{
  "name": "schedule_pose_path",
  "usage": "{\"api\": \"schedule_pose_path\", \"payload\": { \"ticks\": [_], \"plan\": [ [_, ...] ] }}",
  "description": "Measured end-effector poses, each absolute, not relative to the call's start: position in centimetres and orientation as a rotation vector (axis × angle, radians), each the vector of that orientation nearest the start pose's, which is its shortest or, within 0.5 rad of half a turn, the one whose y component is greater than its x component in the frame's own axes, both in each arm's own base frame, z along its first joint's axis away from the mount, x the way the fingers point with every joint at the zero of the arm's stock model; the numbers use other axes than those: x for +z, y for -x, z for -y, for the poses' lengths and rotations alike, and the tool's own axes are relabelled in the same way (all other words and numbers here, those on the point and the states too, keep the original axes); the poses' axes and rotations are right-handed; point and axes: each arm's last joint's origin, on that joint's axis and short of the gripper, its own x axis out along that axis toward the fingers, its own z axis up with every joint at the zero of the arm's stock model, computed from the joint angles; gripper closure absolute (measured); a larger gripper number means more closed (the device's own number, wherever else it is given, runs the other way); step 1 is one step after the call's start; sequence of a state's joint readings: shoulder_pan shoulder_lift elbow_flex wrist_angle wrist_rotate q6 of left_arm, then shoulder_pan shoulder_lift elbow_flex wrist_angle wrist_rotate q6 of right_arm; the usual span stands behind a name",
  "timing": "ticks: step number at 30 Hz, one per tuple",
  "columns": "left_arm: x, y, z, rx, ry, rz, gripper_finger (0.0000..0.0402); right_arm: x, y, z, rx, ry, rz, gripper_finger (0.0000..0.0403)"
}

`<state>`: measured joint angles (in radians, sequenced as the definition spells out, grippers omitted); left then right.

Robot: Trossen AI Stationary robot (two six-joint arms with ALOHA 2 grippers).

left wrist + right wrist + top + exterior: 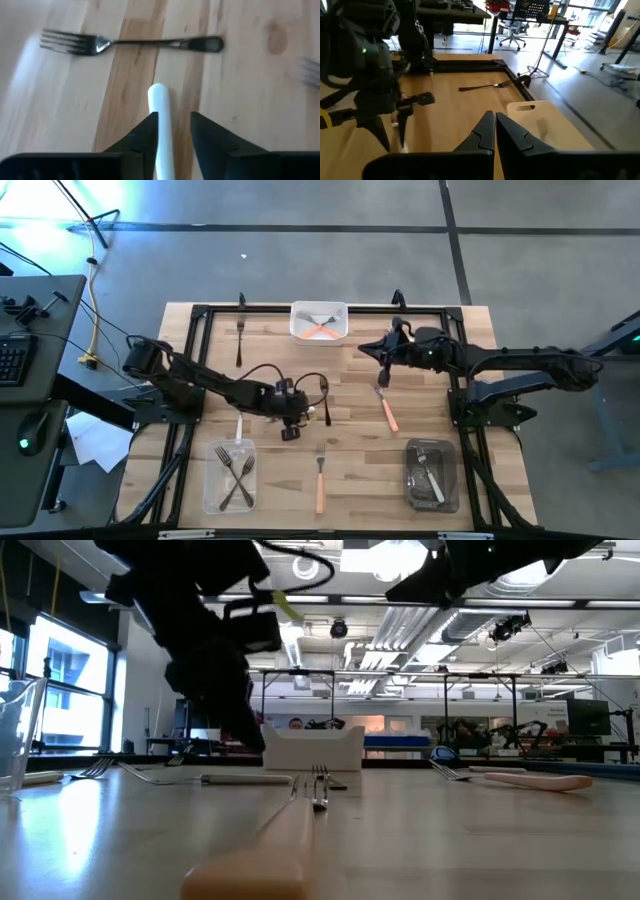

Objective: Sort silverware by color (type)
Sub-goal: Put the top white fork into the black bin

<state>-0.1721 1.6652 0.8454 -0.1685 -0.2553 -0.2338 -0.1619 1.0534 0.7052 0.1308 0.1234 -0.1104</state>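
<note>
The counter (350,395) is pale wood in lighter and darker planks, framed by black rails (200,310). Both arms are black. A white tray (318,308) at the far edge holds orange-handled forks (322,329). The fork (159,125) between the left tool's (171,125) fingers has a white handle; another (135,43) is dark metal.

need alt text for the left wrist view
The left claw straddles a white fork handle lying on the wooden table, its fingers slightly apart. Beyond it lies an all-metal fork.
</note>
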Motion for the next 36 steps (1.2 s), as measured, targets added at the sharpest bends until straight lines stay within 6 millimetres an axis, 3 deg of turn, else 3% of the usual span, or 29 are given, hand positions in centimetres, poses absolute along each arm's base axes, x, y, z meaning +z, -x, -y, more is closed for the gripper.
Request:
{"api": "schedule_pose_path", "payload": {
  "ticks": [5, 13, 20, 24, 30, 36],
  "plan": [
    [17.2, -29.0, 5.7, 0.195, -0.02, -0.881, 0.0254, 27.7, -24.1, 2.5, -0.209, 0.064, -0.256, 0.0402],
    [19.3, -23.3, 6.7, 0.236, 0.036, -0.65, 0.0244, 23.3, -28.4, -0.2, -0.12, 0.022, -0.326, 0.0383],
    [19.2, -18.7, 6.1, 0.214, 0.07, -0.469, 0.025, 21.3, -33.9, -1.5, -0.061, -0.077, -0.405, 0.0278],
    [18.9, -16.8, 5.4, 0.21, 0.117, -0.377, 0.0249, 20.1, -37.5, -2.4, -0.005, -0.079, -0.438, 0.0239],
    [18.9, -15.0, 4.7, 0.221, 0.111, -0.283, 0.0255, 17.8, -42.9, -3.0, 0.043, -0.073, -0.565, 0.0232],
    [19.6, -14.1, 4.2, 0.215, 0.091, -0.22, 0.0255, 16.4, -46.6, -3.0, 0.047, -0.024, -0.727, 0.0244]
  ]
}}
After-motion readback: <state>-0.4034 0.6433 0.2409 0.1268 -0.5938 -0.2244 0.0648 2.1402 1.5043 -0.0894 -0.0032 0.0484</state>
